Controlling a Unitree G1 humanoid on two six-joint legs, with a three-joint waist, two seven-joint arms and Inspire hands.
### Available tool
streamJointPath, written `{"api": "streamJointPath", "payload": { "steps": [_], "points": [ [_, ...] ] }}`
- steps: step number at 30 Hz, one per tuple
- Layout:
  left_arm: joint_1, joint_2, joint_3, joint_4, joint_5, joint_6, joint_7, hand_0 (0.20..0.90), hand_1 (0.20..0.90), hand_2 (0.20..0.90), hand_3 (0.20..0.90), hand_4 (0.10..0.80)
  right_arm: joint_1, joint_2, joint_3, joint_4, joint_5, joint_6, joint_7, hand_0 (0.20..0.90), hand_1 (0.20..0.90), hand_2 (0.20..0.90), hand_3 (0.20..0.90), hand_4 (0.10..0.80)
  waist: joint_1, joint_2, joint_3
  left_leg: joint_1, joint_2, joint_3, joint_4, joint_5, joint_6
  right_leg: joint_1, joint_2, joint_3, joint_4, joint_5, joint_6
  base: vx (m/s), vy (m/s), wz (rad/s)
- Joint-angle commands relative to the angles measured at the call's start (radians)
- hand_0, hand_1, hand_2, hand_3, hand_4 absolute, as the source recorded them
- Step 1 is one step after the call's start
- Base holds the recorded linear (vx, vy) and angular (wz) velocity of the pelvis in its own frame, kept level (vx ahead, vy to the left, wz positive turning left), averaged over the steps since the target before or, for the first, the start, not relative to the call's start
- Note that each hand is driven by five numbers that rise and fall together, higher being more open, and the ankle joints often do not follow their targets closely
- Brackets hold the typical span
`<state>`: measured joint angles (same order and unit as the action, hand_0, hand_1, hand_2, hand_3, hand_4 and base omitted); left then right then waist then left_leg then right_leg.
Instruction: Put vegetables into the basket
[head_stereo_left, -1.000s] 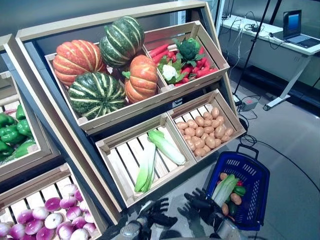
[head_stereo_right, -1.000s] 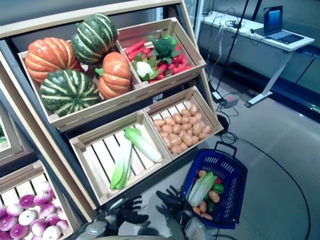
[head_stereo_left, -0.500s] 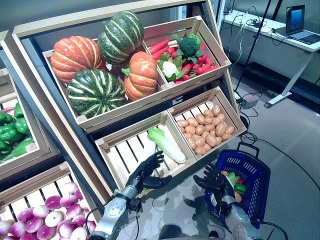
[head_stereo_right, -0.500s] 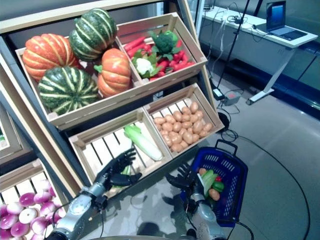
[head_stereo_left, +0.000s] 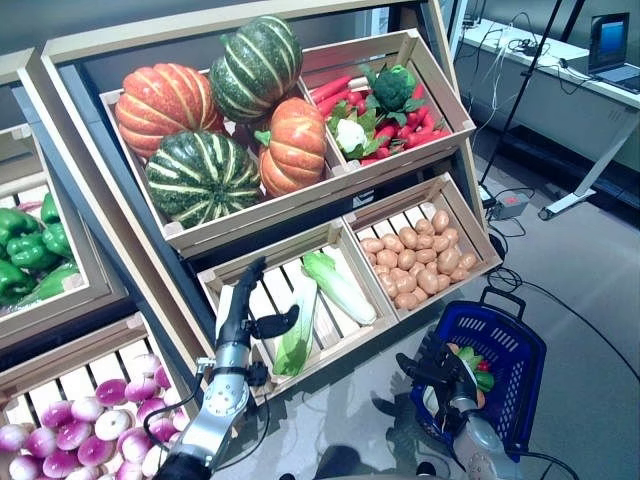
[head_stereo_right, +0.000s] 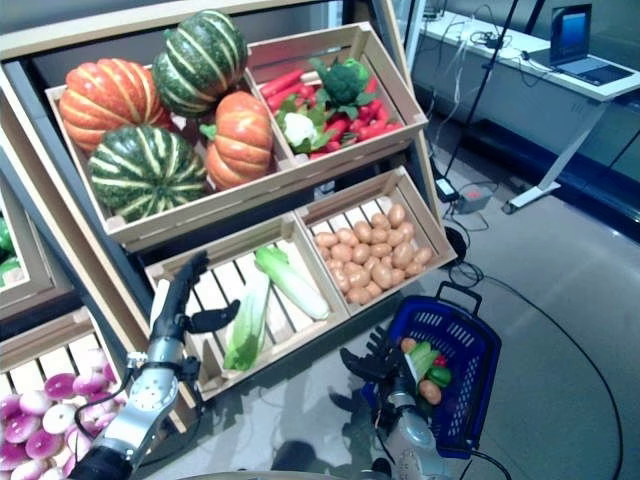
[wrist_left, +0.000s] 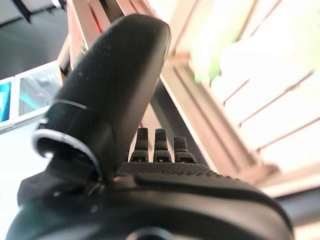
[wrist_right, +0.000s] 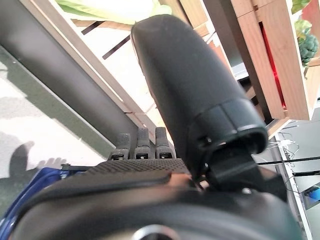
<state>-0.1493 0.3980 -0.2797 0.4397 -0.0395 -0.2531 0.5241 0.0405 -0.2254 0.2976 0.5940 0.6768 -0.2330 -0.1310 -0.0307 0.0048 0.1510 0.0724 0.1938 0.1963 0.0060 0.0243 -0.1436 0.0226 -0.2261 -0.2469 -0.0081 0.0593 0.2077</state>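
Two long pale-green cabbages lie in the lower left crate (head_stereo_left: 215, 285): one cabbage (head_stereo_left: 340, 287) slants across the middle, the other cabbage (head_stereo_left: 296, 335) lies nearer the front. My left hand (head_stereo_left: 238, 312) stands open over the crate's left slats, fingers straight up, thumb pointing at the nearer cabbage without touching it. The blue basket (head_stereo_left: 520, 395) sits on the floor at the lower right and holds a cabbage, potatoes and green pieces. My right hand (head_stereo_left: 440, 366) hovers open at the basket's left rim, holding nothing.
Potatoes (head_stereo_left: 420, 262) fill the crate beside the cabbages. Above are pumpkins (head_stereo_left: 200, 178) and a crate of red radishes, broccoli and cauliflower (head_stereo_left: 385, 105). Green peppers (head_stereo_left: 28, 250) and purple onions (head_stereo_left: 80, 430) lie to the left. A desk with a laptop (head_stereo_left: 610, 40) stands far right.
My left hand rose from the crate's front and moved left over the slats, its fingers now straight up. The right hand stayed by the basket's rim. The camera shifted slightly.
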Motion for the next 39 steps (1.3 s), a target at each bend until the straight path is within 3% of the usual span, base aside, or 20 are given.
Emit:
{"api": "streamJointPath", "payload": {
  "steps": [1, 10, 21, 23, 29, 36, 39],
  "points": [
    [-0.195, -0.003, -0.012, 0.039, 0.066, -0.028, 0.138, 0.900, 0.900, 0.900, 0.900, 0.800, -0.093, 0.001, 0.013, -0.086, 0.012, -0.086, -0.032, 0.900, 0.900, 0.900, 0.900, 0.800, -0.038, -0.024, 0.058, -0.145, 0.010, 0.030, 0.276, -0.103, 0.028, -0.079, -0.006, 0.048, 0.248, -0.132, -0.080, -0.073, 0.019, -0.05],
    [-0.438, 0.050, -0.047, 0.191, 0.022, -0.048, 0.244, 0.900, 0.900, 0.900, 0.900, 0.800, -0.169, -0.074, 0.033, -0.079, 0.029, -0.095, -0.043, 0.900, 0.900, 0.900, 0.900, 0.800, -0.099, -0.039, 0.174, -0.448, 0.083, 0.020, 0.676, -0.267, 0.056, -0.400, -0.064, 0.114, 0.662, -0.255, -0.103, -0.132, 0.073, -0.15],
    [-0.659, 0.108, -0.062, 0.289, 0.001, 0.018, 0.324, 0.900, 0.900, 0.900, 0.900, 0.800, -0.178, -0.127, 0.026, -0.099, 0.032, -0.096, -0.020, 0.900, 0.900, 0.900, 0.900, 0.800, -0.152, -0.058, 0.236, -0.687, 0.103, -0.040, 0.956, -0.381, 0.057, -0.667, -0.095, 0.181, 0.932, -0.337, -0.098, -0.052, 0.043, -0.08],
    [-0.697, 0.132, -0.050, 0.308, -0.018, 0.037, 0.353, 0.900, 0.900, 0.900, 0.900, 0.800, -0.166, -0.141, 0.021, -0.107, 0.047, -0.102, -0.012, 0.900, 0.900, 0.900, 0.900, 0.800, -0.161, -0.062, 0.250, -0.730, 0.116, -0.058, 1.031, -0.428, 0.049, -0.711, -0.097, 0.193, 0.999, -0.381, -0.090, 0.016, 0.002, 0.01],
    [-0.803, 0.187, -0.043, 0.344, -0.051, 0.095, 0.399, 0.900, 0.900, 0.900, 0.900, 0.800, -0.139, -0.162, 0.007, -0.126, 0.072, -0.094, -0.022, 0.900, 0.900, 0.900, 0.900, 0.800, -0.180, -0.075, 0.268, -0.857, 0.145, -0.091, 1.154, -0.456, 0.045, -0.834, -0.105, 0.201, 1.105, -0.405, -0.092, -0.062, -0.045, -0.02],
    [-0.876, 0.216, -0.019, 0.383, -0.026, 0.122, 0.546, 0.900, 0.900, 0.900, 0.900, 0.800, -0.127, -0.157, -0.005, -0.104, 0.101, -0.113, -0.032, 0.900, 0.900, 0.900, 0.900, 0.800, -0.187, -0.083, 0.272, -0.950, 0.153, -0.115, 1.248, -0.480, 0.042, -0.928, -0.109, 0.200, 1.184, -0.417, -0.090, -0.026, -0.057, 0.09],
    [-0.881, 0.213, -0.007, 0.382, -0.038, 0.126, 0.550, 0.900, 0.900, 0.900, 0.900, 0.800, -0.122, -0.152, -0.007, -0.103, 0.100, -0.116, -0.042, 0.900, 0.900, 0.900, 0.900, 0.800, -0.187, -0.084, 0.273, -0.971, 0.149, -0.122, 1.264, -0.484, 0.040, -0.950, -0.105, 0.204, 1.200, -0.418, -0.089, 0.000, -0.031, 0.05]
  ]
}}
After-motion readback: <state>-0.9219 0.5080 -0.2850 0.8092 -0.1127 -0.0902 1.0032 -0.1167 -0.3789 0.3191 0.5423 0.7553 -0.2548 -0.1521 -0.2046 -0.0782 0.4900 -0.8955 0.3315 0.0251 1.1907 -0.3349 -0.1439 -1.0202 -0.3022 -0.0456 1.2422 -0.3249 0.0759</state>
